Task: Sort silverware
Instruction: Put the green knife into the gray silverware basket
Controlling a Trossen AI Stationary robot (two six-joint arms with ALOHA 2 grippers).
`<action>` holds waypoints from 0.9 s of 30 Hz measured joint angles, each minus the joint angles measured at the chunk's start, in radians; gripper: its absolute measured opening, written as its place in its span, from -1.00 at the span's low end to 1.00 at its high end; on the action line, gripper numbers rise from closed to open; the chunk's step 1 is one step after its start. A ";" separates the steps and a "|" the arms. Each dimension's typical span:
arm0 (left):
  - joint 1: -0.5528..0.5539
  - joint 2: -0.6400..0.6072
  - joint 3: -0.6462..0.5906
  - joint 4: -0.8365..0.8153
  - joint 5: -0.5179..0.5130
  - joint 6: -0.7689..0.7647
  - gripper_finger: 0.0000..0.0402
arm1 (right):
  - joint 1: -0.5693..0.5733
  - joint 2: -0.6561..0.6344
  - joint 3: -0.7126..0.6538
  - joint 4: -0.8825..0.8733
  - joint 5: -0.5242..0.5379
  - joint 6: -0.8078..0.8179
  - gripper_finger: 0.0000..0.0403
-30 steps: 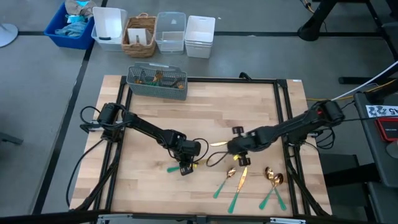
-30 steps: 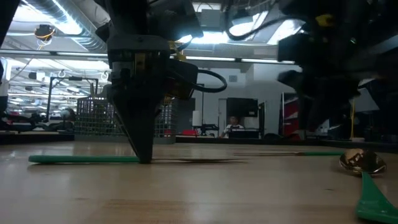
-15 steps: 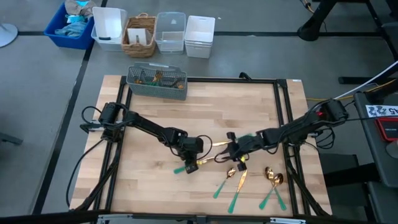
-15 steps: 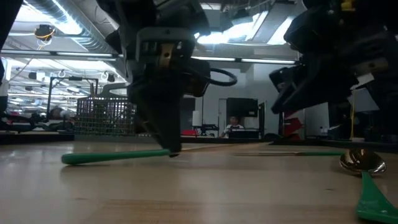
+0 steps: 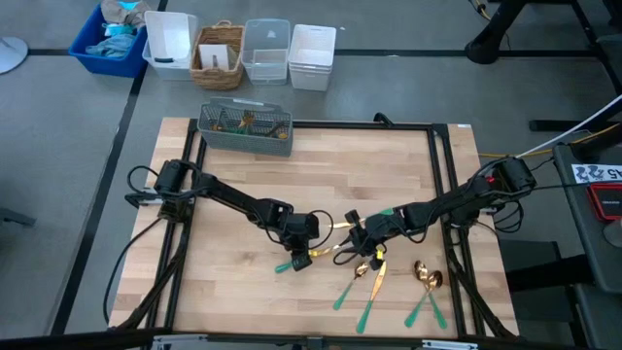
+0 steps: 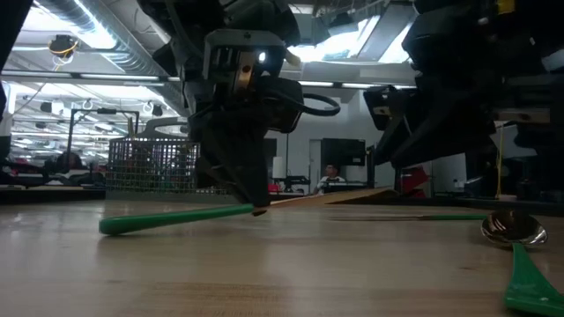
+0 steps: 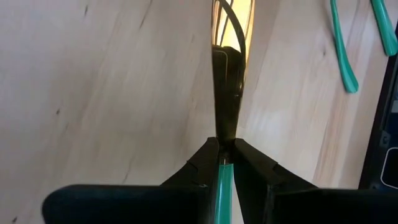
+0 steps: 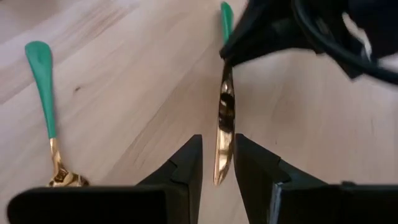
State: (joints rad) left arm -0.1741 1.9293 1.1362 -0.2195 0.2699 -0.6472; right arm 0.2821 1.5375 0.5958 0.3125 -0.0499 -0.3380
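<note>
at the far left of the bench (image 5: pixel 233 185) stood a wire caddy (image 5: pixel 246 129), with bins beyond it off the bench. the left gripper (image 5: pixel 298 256) was near the middle of the bench, clamped on the teal handle of a knife (image 6: pixel 176 217); in the low view the handle end rested on the wood and the gold blade was raised toward the right. the right gripper (image 5: pixel 357 243) faced it just beside; its wrist view showed the blade tip between its parted fingers (image 8: pixel 186 163), not yet pinched. this looked like a handover. to do it well, the right gripper should close squarely on the flat of the blade before the left lets go, and the left should hold steady until then; the smooth blade could slip or twist.

the knife had a slim teal-green handle and a narrow, shiny gold blade, seen edge-on. further right, four loose pieces (image 5: pixel 373 285) of the same set lay flat near the front edge: gold heads, green handles fanned toward the front. more pieces appeared to sit in the caddy.
</note>
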 joint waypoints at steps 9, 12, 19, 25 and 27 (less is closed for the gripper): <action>0.005 -0.001 0.000 0.002 0.000 0.004 -0.84 | 0.000 0.013 0.002 0.002 -0.004 -0.118 -0.54; 0.005 -0.001 0.000 0.003 0.000 0.001 -0.84 | 0.000 0.036 0.003 0.020 -0.004 -0.162 -0.54; 0.005 -0.002 0.000 0.028 0.000 0.002 -0.84 | 0.000 0.071 0.002 0.036 0.083 -0.231 -0.54; 0.005 -0.002 0.000 0.029 0.001 0.000 -0.84 | 0.000 0.072 0.002 0.036 0.109 -0.247 -0.54; 0.005 -0.002 0.000 0.029 0.000 0.000 -0.84 | 0.000 0.072 0.002 0.037 0.110 -0.247 -0.54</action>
State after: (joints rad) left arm -0.1692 1.9274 1.1362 -0.1902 0.2703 -0.6472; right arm 0.2824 1.6093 0.5980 0.3496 0.0597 -0.5850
